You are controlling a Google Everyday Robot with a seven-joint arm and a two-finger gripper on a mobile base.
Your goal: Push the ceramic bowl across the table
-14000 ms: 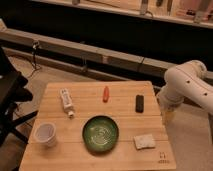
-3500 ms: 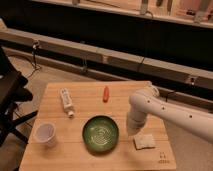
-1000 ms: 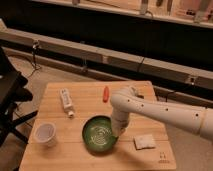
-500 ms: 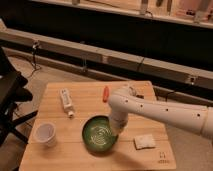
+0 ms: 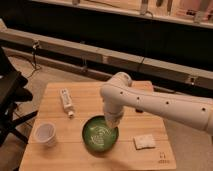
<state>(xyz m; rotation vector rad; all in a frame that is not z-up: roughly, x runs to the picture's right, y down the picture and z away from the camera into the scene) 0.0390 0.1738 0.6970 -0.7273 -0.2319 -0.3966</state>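
Observation:
The ceramic bowl [image 5: 99,135] is glossy dark green with pale swirls inside and sits on the front middle of the light wooden table [image 5: 50,157]. My white arm reaches in from the right and bends down over the bowl. The gripper [image 5: 111,121] hangs at the bowl's far right rim, well above it. The arm hides the table's middle behind the bowl.
A translucent white cup [image 5: 44,134] stands at the front left. A white tube [image 5: 66,101] lies at the back left. A pale sponge-like pad [image 5: 144,141] lies at the front right. A dark chair [image 5: 10,95] stands left of the table.
The arm has swung left across the table from its right side to the bowl's right rim. The bowl has stayed in the same place.

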